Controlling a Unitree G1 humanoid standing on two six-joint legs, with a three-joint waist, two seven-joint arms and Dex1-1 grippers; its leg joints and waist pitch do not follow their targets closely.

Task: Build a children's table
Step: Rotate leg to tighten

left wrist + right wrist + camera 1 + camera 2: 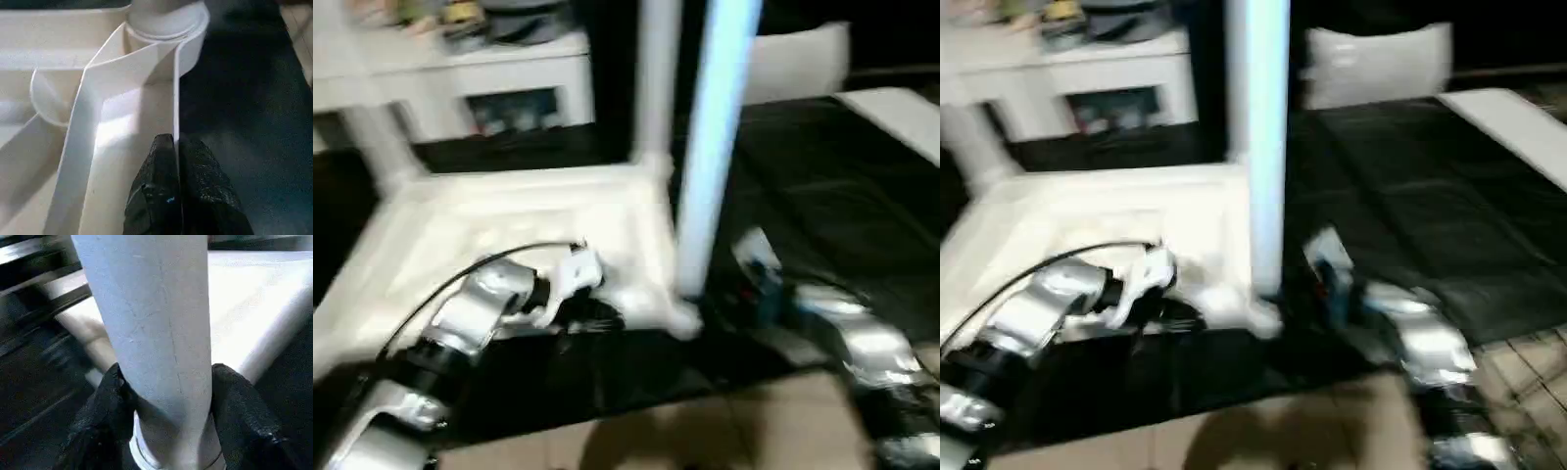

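Seating a leg upright in the near right corner socket of the upturned tabletop, the right gripper is clasping it while the left gripper is pinching the tabletop's near rim, apparently steadying; next, press down squarely.

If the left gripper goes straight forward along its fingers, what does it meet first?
Probably the round corner socket with its leg: the left gripper, clamped on the tabletop's side wall, points along that wall toward it.
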